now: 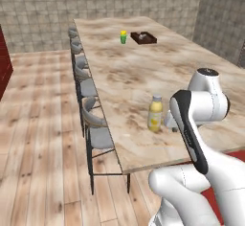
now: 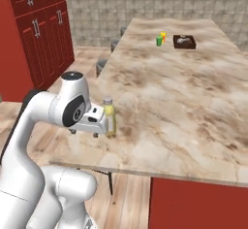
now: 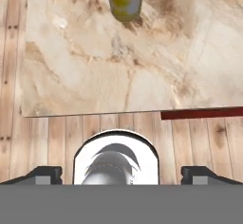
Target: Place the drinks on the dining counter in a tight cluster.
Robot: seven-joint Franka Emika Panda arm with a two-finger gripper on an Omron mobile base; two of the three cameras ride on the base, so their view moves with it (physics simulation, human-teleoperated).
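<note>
Jaws spread wide, holding nothing, seemingly just beside the juice bottle near the dining counter edge.

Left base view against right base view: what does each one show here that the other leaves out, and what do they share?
Left base view more fully: the row of grey stools along the dining counter's long edge, seen side-on, over open plank floor.

Right base view alone: the doors of the tall red cabinets at the left.

Both: the dining counter, the yellow juice bottle standing upright near its near end beside the arm's hand, the small green cup, a yellow one beside it and a dark tray far down the top, and a red panel under the counter's near edge.
</note>
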